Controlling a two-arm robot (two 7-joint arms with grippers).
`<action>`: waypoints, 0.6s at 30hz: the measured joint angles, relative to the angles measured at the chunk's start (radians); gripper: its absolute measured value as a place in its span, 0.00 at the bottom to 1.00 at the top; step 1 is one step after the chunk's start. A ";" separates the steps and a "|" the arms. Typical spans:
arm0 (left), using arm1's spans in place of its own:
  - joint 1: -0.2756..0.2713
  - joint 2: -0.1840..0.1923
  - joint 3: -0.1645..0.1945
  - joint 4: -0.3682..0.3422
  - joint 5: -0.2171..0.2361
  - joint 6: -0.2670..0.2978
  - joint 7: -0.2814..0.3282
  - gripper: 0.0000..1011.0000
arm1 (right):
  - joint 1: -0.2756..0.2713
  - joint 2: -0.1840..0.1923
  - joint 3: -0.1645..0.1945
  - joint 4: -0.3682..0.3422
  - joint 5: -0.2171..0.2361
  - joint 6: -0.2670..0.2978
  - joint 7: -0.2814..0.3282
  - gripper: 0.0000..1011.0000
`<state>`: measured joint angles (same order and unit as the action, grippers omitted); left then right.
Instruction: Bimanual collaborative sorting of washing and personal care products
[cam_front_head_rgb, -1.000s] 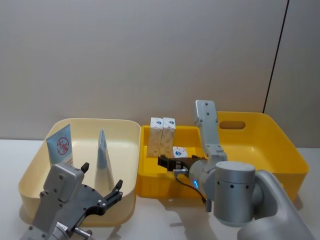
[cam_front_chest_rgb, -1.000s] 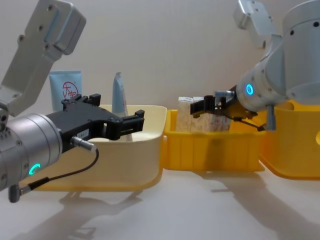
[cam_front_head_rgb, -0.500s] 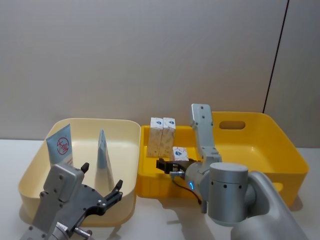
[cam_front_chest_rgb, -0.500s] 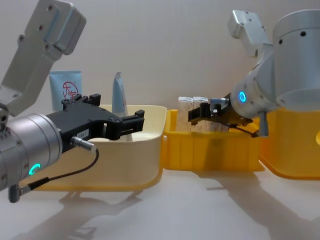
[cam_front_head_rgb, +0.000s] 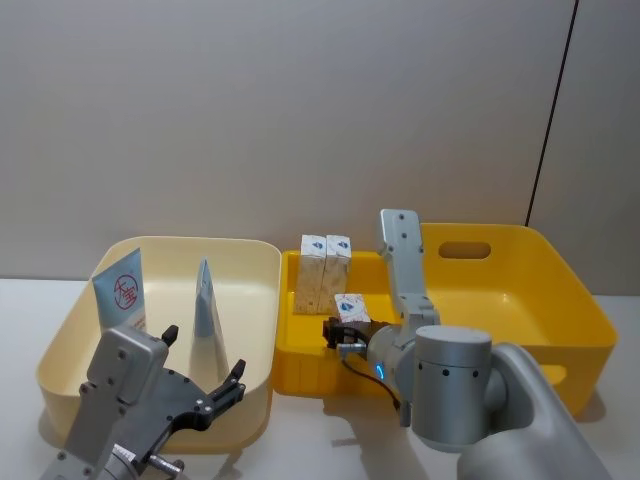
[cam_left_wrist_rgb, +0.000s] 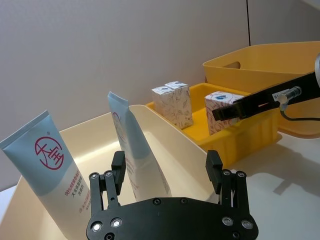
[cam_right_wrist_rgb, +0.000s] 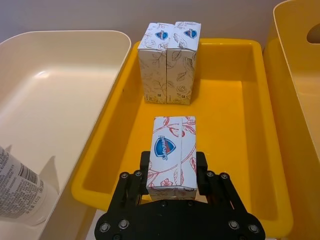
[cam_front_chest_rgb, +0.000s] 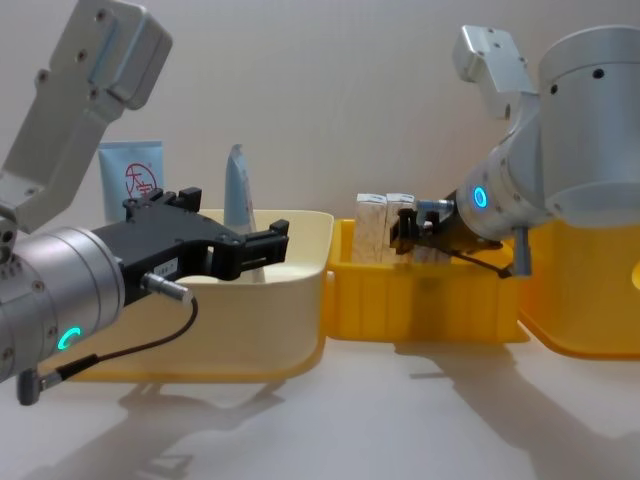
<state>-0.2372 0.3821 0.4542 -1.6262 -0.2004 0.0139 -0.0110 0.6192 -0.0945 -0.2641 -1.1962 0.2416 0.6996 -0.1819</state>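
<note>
Red-print carton (cam_right_wrist_rgb: 172, 150) and the other products are in plastic bins on a white table (cam_front_chest_rgb: 400, 430); behind is a plain grey-beige wall (cam_front_head_rgb: 300, 120) w/ a thin dark vertical line (cam_front_head_rgb: 553, 110) at the right. Right gripper (cam_right_wrist_rgb: 173, 170) is closed on this carton, one finger on each side face, so the carton sits btw the fingers w/ its blue-shield top face up, approx. upright. It is over the near part of the small yellow bin (cam_right_wrist_rgb: 252, 125), in the middle of the table; if its base touches the bin floor I cannot tell. At the far wall of the same bin stand two beige-print cartons (cam_right_wrist_rgb: 156, 65), upright, side by side and touching each other, apart from the held one. Left gripper (cam_left_wrist_rgb: 166, 167) hovers at the near side of the cream bin (cam_front_head_rgb: 255, 330), on the left, w/ fingers spread wide and nothing btw them. Both tubes are beyond it, not touching the fingers. In the cream bin the tube with red round logo (cam_left_wrist_rgb: 52, 170) leans at the far-left part, flat crimped end up. The second pale blue tube (cam_left_wrist_rgb: 132, 150) stands nearer the bin's middle, also crimped end up, seen almost edge-on in head view; the two are apart. Cream bin and small yellow bin are just beside each other. Large yellow bin (cam_front_head_rgb: 520, 290) is at the right, just beside the small one, w/ an oval handle hole (cam_front_head_rgb: 464, 249) in its far wall.
</note>
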 joint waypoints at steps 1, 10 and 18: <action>0.000 0.000 0.000 0.000 0.000 0.000 0.000 0.99 | 0.000 0.000 0.000 0.001 0.000 -0.001 0.000 0.48; 0.000 0.000 0.000 0.000 0.000 0.000 0.000 0.99 | 0.001 -0.002 0.001 0.005 -0.002 -0.003 0.000 0.41; 0.000 0.000 0.000 0.000 0.000 0.000 0.000 0.99 | -0.001 0.002 -0.003 -0.009 -0.010 -0.028 0.008 0.41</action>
<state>-0.2372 0.3821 0.4542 -1.6262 -0.2003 0.0139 -0.0109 0.6184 -0.0926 -0.2671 -1.2051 0.2319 0.6718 -0.1734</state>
